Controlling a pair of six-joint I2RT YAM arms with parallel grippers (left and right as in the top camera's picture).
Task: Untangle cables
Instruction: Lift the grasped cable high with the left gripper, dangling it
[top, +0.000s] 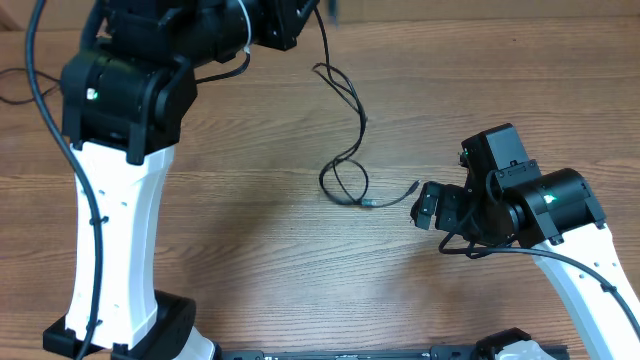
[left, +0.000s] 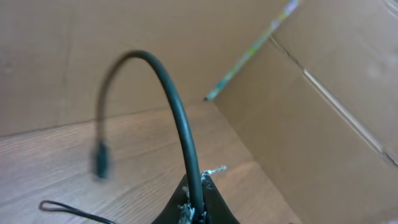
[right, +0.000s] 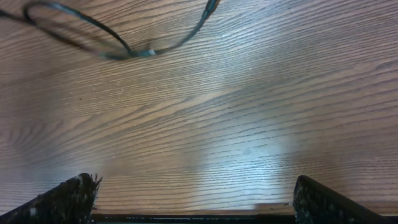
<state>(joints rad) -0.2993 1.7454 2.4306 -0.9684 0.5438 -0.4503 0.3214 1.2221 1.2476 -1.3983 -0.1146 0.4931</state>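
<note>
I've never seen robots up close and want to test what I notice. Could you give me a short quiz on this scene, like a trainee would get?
1. True or false: the left claw is shut on the cable.
2. Pick one. The right claw is: A) open and empty; B) gripping a plug; C) shut on a loop of cord.
3. Fill in the blank: the cable's lower loop lies on the wooden ____.

Key:
1. True.
2. A.
3. table.
</note>
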